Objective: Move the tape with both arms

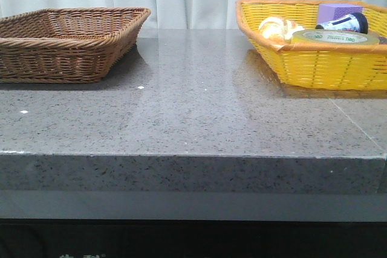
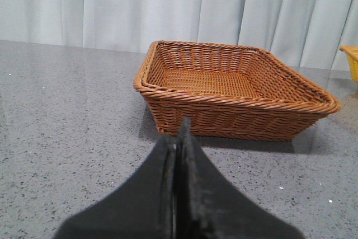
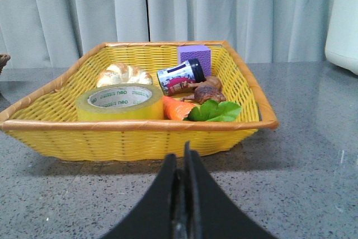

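Note:
The yellow tape roll (image 3: pixel 120 102) lies flat in the yellow basket (image 3: pixel 140 138), white core facing up; the front view shows the tape (image 1: pixel 335 38) at the basket's front. My right gripper (image 3: pixel 182 158) is shut and empty, low over the table a short way in front of that basket. Shut as well, my left gripper (image 2: pixel 179 132) holds nothing and sits just short of the brown wicker basket (image 2: pixel 235 113). Neither arm shows in the front view.
The yellow basket (image 1: pixel 320 64) also holds a bread roll (image 3: pixel 123 74), a black-capped tube (image 3: pixel 180 79), a purple block (image 3: pixel 194 57), an orange carrot (image 3: pixel 178 109), green leaves (image 3: pixel 215 111) and a brown figure (image 3: pixel 204 90). The brown basket (image 1: pixel 66 58) is empty. A white appliance (image 3: pixel 342 26) stands at one side.

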Action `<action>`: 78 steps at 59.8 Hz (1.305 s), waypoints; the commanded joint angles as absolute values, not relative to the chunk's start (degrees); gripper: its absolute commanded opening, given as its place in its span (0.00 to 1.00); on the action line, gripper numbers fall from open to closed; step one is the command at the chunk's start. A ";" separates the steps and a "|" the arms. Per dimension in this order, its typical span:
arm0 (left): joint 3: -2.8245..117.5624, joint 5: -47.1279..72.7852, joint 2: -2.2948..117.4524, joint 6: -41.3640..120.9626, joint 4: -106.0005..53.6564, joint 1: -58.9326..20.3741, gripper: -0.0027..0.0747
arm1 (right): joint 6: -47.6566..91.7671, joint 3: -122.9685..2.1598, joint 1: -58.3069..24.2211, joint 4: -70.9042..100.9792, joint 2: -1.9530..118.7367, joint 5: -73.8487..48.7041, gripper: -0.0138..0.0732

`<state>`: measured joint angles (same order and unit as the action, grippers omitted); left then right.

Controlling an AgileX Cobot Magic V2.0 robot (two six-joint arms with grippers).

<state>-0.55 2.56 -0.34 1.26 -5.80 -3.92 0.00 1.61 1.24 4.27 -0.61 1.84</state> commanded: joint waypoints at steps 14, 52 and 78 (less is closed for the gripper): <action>-2.70 -2.03 -1.37 0.81 -5.87 -3.75 0.01 | 0.00 0.11 1.63 3.63 -2.13 6.84 0.08; -2.11 -3.40 -1.37 0.81 -6.10 -3.75 0.01 | 0.00 -0.31 1.63 3.63 -2.13 6.79 0.08; 21.82 10.02 6.37 0.81 -8.00 -3.75 0.01 | 0.65 -21.60 1.63 3.62 0.81 -13.85 0.08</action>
<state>14.91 9.16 2.58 1.26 -7.38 -3.92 0.00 -15.02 1.24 4.27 -0.61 -13.26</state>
